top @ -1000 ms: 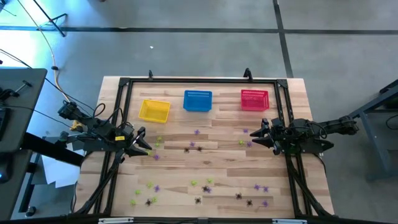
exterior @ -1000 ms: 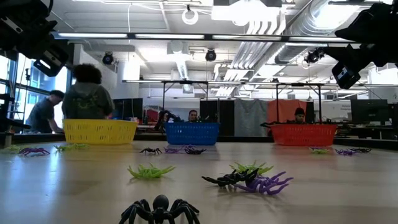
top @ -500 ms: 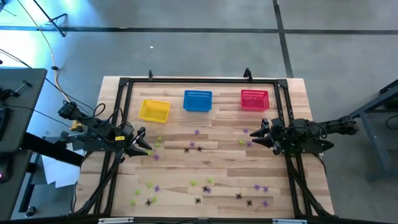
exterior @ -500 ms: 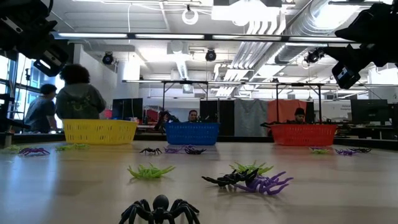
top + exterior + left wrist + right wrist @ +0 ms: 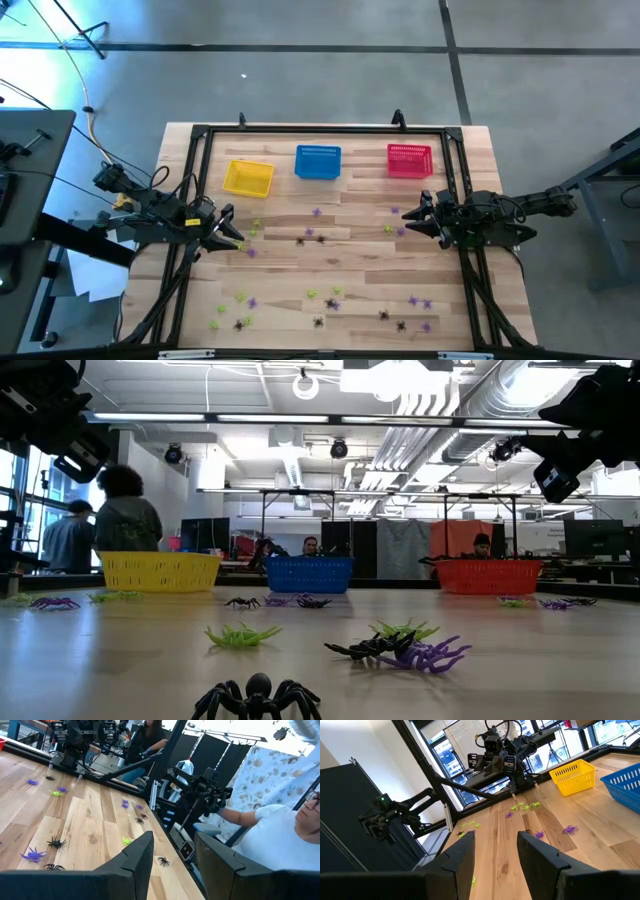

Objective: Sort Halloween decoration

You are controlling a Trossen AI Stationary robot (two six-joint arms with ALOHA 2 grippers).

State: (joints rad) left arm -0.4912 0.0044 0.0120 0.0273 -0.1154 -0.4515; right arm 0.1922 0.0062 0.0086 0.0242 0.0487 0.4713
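Many tiny plastic spiders in purple, yellow-green and black lie scattered on the wooden table (image 5: 330,265), among them a black one (image 5: 256,697) at the near edge and a yellow-green one (image 5: 240,634). My left gripper (image 5: 232,230) is open and empty above the table's left side, near a yellow-green spider (image 5: 245,243). My right gripper (image 5: 414,217) is open and empty above the right side, next to a purple spider (image 5: 401,232). Both hang clear of the table, out of the low view except for their dark bodies at the top corners.
A yellow basket (image 5: 248,177), a blue basket (image 5: 318,161) and a red basket (image 5: 409,159) stand in a row along the far edge. A black frame (image 5: 325,128) borders the table. People show beyond the table (image 5: 125,520), and a person sits off its near side (image 5: 280,835).
Both arms have kept still. A person behind the yellow basket has moved toward the left in the low view.
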